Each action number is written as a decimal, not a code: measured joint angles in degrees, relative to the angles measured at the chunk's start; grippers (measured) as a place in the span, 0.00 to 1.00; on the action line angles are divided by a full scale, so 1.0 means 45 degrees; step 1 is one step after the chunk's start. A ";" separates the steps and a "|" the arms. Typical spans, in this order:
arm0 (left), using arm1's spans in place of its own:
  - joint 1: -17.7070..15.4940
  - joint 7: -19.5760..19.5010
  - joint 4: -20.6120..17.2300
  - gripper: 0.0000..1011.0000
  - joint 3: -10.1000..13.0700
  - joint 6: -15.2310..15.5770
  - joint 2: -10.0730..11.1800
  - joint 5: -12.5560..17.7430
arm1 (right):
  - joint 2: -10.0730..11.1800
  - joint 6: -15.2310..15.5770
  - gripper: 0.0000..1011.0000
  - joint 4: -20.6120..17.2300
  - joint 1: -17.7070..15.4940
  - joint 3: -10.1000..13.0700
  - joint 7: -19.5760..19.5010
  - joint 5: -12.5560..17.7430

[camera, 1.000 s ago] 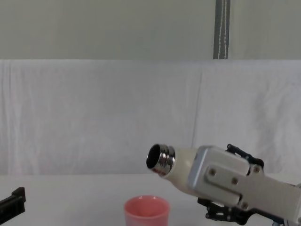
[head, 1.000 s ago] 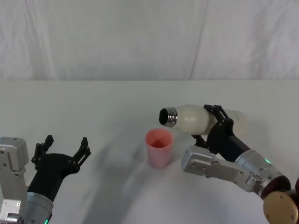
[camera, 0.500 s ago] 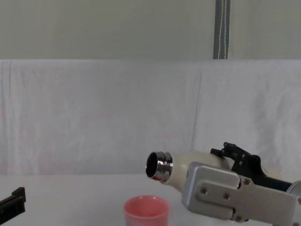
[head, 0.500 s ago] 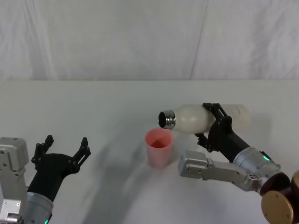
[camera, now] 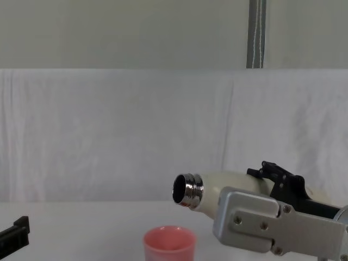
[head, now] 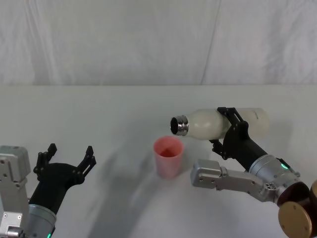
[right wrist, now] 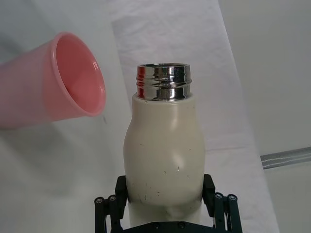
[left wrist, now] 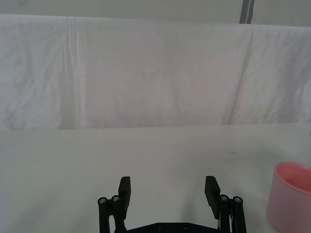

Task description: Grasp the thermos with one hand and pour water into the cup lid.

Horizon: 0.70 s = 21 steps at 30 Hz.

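My right gripper (head: 231,132) is shut on the cream-white thermos (head: 208,124), holding it almost level in the air. Its open steel neck (head: 179,125) points left, just above and right of the pink cup lid (head: 168,157), which stands upright on the table. From the chest view the thermos (camera: 231,185) hangs higher than the cup lid (camera: 169,243). The right wrist view has the black jaws clamped on both sides of the thermos (right wrist: 163,150), the cup lid (right wrist: 58,82) to the left of its mouth. The water is out of view. My left gripper (head: 67,156) rests open at the near left.
The table (head: 99,114) is smooth and white, and a white draped backdrop (head: 148,39) closes off the far edge. In the left wrist view, the open left gripper (left wrist: 168,187) faces bare table, the cup lid (left wrist: 291,194) off to one side.
The right wrist has rotated, bringing the thermos from a raised-mouth tilt to nearly level, with a slight shift right. The cup lid and left arm have not moved.
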 joint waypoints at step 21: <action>0.0000 -0.0001 0.0000 0.99 0.0000 0.0000 0.0000 0.0000 | -0.0037 -0.0038 0.94 -0.0020 -0.0036 0.0019 0.0025 0.0086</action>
